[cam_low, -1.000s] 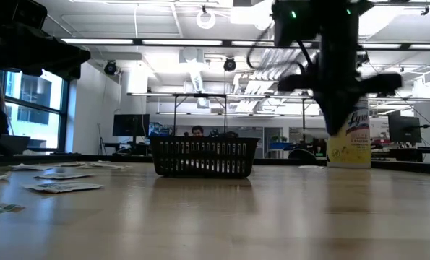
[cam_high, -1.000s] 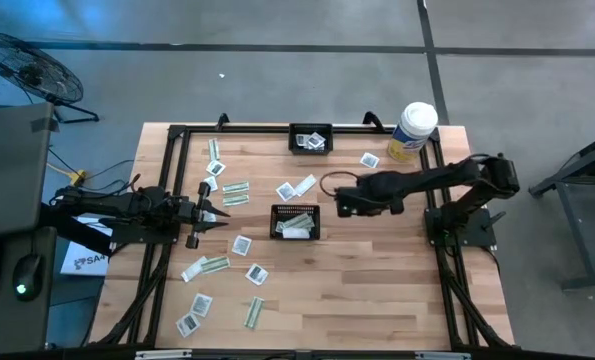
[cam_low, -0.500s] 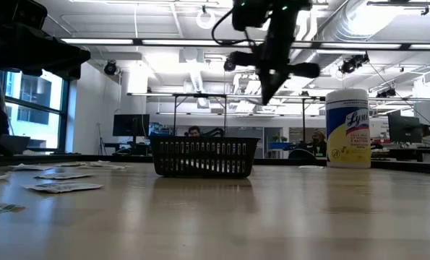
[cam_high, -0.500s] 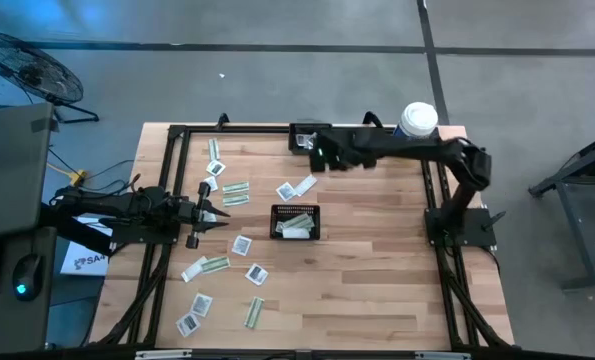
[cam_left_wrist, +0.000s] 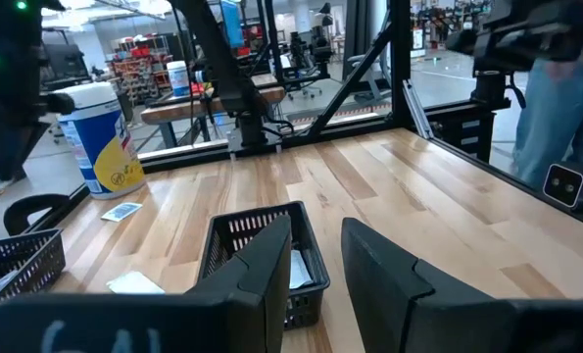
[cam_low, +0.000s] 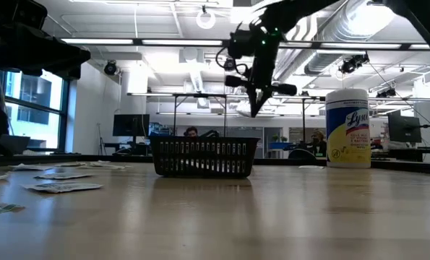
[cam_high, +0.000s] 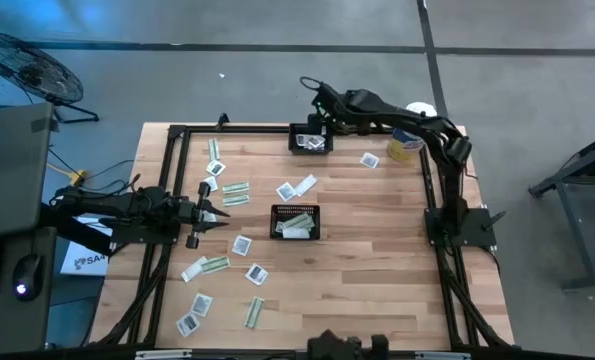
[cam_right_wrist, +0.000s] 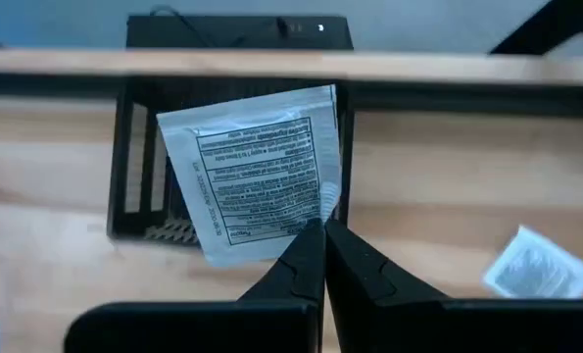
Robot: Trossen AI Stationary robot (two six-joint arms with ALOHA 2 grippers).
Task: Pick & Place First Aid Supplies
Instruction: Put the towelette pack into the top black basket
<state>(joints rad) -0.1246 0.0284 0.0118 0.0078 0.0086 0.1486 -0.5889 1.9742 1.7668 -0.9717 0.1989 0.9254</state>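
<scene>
My right gripper (cam_high: 322,120) hangs over the far black basket (cam_high: 309,140) at the table's far edge, shut on a square white packet with dark print (cam_right_wrist: 252,172). The right wrist view shows that basket (cam_right_wrist: 134,201) beneath the packet. More packets, white squares and green-and-white strips (cam_high: 236,190), lie flat on the table's left half; some lie in the centre basket (cam_high: 295,222). My left gripper (cam_left_wrist: 315,265) waits open at the table's left side, pointing level toward the centre basket (cam_left_wrist: 262,245). My right gripper pinches the white packet at one edge, near a corner (cam_right_wrist: 301,224), between its two fingertips (cam_right_wrist: 342,257). The fingers slant down from above. The packet sticks out past the fingertips, lifted clear above the far basket.
A tall white-and-yellow canister (cam_high: 409,135) stands at the far right corner, close to my right arm. A loose white packet (cam_high: 369,159) lies to the left of it. The black frame rails (cam_high: 167,190) run along the table's edges. Bare wood lies on the near right.
My right gripper has swung from beside the centre basket toward the table's far edge and risen, tipping further downward. It stays shut and now hangs over the far basket.
</scene>
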